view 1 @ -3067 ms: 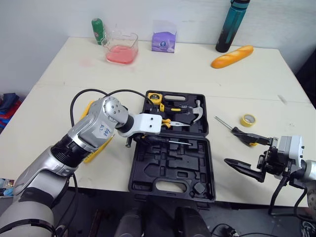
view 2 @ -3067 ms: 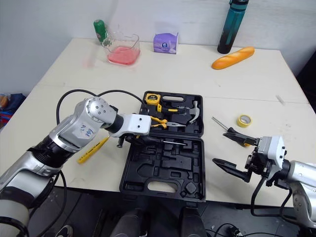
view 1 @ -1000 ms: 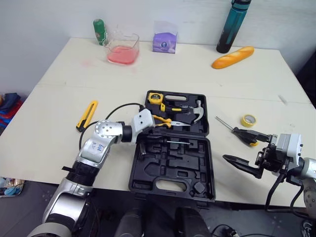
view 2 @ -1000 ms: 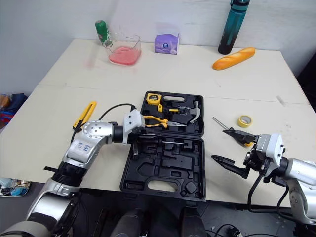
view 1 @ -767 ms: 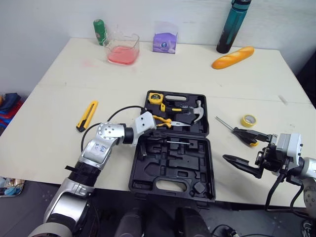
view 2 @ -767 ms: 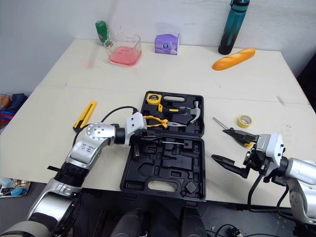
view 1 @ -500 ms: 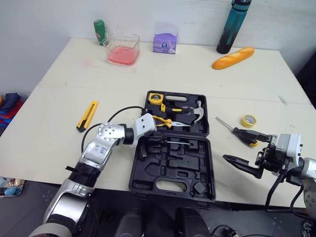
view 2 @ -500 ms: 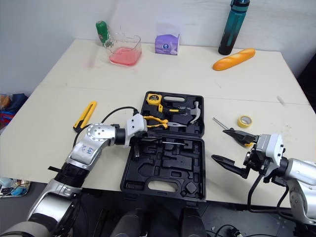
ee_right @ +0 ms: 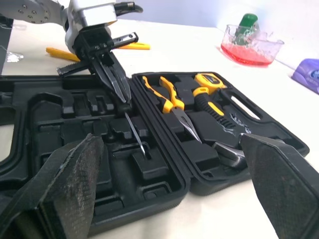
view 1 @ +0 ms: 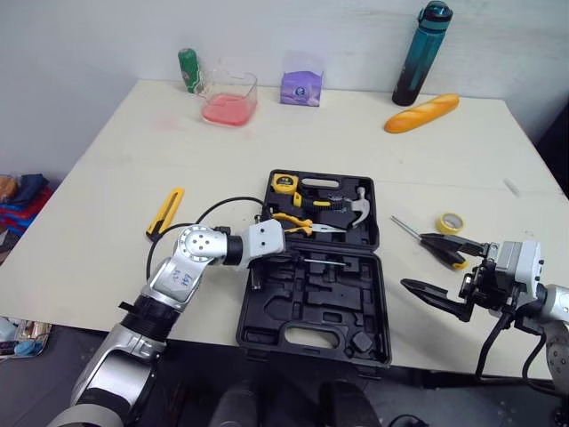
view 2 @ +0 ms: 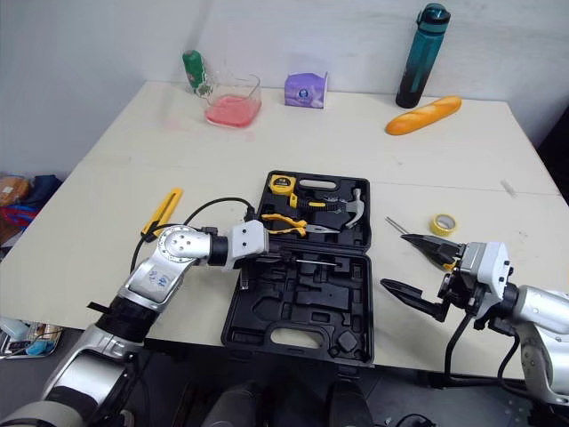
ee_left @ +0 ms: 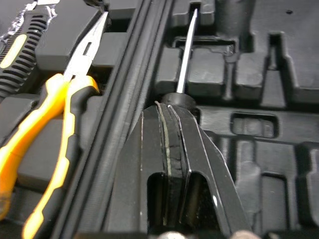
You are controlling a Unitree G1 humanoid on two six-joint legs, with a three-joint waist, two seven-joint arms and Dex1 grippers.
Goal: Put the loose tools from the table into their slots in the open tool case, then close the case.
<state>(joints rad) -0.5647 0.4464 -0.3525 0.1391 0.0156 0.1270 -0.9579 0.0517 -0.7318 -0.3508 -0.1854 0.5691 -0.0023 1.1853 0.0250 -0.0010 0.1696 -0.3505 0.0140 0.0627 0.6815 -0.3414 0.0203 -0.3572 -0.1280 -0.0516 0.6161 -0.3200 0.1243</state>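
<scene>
The black tool case (view 1: pixel 311 307) lies open near the table's front edge. Its lid half holds a tape measure (view 1: pixel 283 183), yellow-handled pliers (view 1: pixel 298 222) and a hammer (view 1: pixel 356 203). A screwdriver's shaft (ee_left: pixel 186 55) lies in a slot of the near half. My left gripper (view 1: pixel 286 256) is shut, its tips resting on that screwdriver's black handle. A yellow utility knife (view 1: pixel 165 212) lies loose left of the case. Another screwdriver (view 1: pixel 404 229) and a yellow tape roll (view 1: pixel 450 222) lie to the case's right. My right gripper (view 1: pixel 413 261) stands open beside them, holding nothing.
At the back of the table stand a green bottle (view 1: pixel 188 69), a clear container of red liquid (view 1: pixel 228 98), a purple box (view 1: pixel 302 87), a teal bottle (view 1: pixel 418 53) and a bread loaf (view 1: pixel 421 113). A black cable loops beside my left arm.
The camera has shifted. My left arm dropped low toward the table over three seconds while its gripper stayed at the screwdriver in the case. The right arm has not moved.
</scene>
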